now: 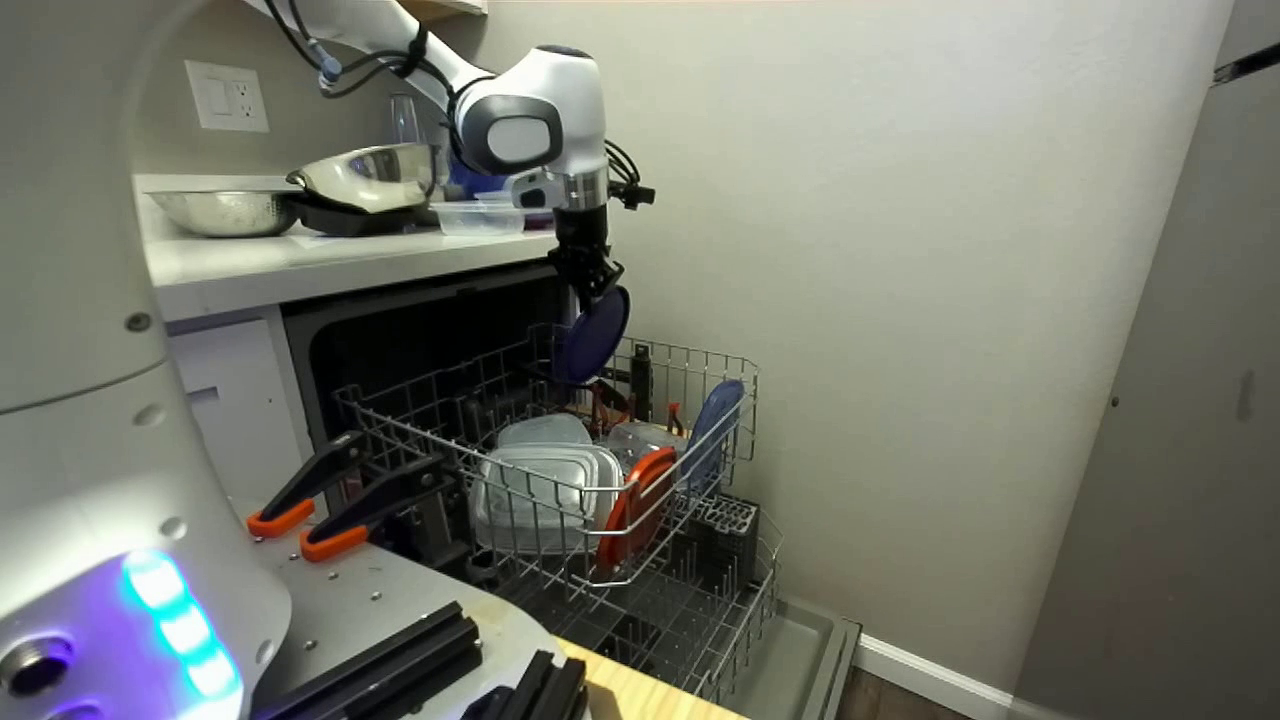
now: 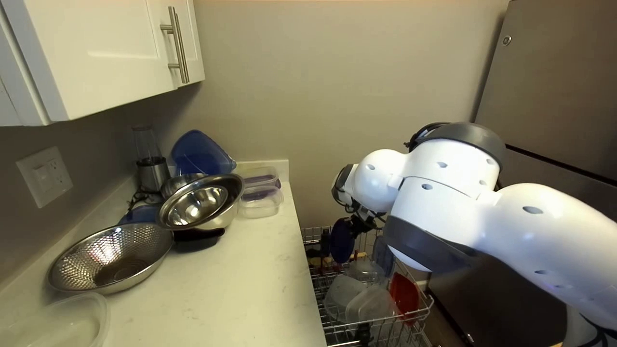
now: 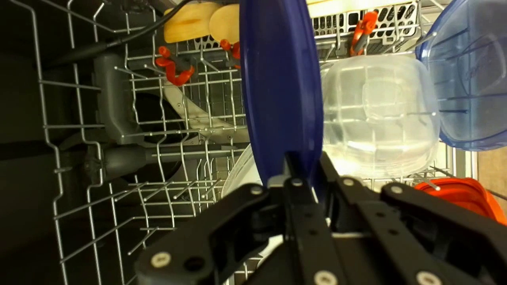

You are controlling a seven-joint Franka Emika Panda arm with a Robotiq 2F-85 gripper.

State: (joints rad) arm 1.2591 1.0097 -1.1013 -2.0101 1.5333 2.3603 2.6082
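Observation:
My gripper (image 3: 309,164) is shut on the edge of a round dark blue lid (image 3: 279,91). In both exterior views the lid (image 1: 595,340) (image 2: 341,241) hangs steeply tilted under the gripper (image 1: 592,292) (image 2: 359,225), over the back part of the dishwasher's upper rack (image 1: 745,365). In the wrist view a clear container (image 3: 380,114) sits in the rack right of the lid. A light blue lid (image 3: 471,79) and a red lid (image 3: 459,194) stand further right. The lid hides part of the rack, so I cannot tell whether its lower edge touches anything.
Black-handled utensils (image 3: 119,162), red clips (image 3: 174,69) and wooden utensils (image 3: 192,21) are in the rack. The counter (image 2: 231,289) beside it holds a colander (image 2: 111,260), steel bowls (image 2: 202,202) and clear containers (image 2: 260,202). A wall (image 1: 900,300) stands behind the rack.

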